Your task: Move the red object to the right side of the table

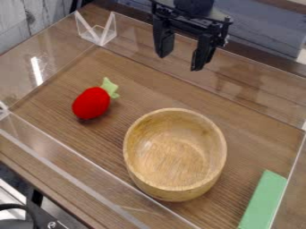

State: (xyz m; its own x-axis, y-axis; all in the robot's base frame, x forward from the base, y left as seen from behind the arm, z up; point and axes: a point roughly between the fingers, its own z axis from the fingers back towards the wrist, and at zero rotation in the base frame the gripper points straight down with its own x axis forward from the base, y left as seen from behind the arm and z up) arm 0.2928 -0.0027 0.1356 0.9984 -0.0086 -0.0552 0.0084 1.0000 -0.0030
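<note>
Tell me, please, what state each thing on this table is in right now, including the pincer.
pincer: open, empty, pointing down, above the back of the table.
red object: lying on the table's left part, free of the pincer, outside the bowl.
wooden bowl: upright, empty.
green block: lying flat at the front right corner.
table: holding all three things inside its clear walls.

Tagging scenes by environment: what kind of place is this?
Most likely a lab tabletop test rig, not a home. A wood-grain table fenced by low clear acrylic walls, a robot claw hanging open above it, and toy props: a red strawberry, a wooden bowl.
</note>
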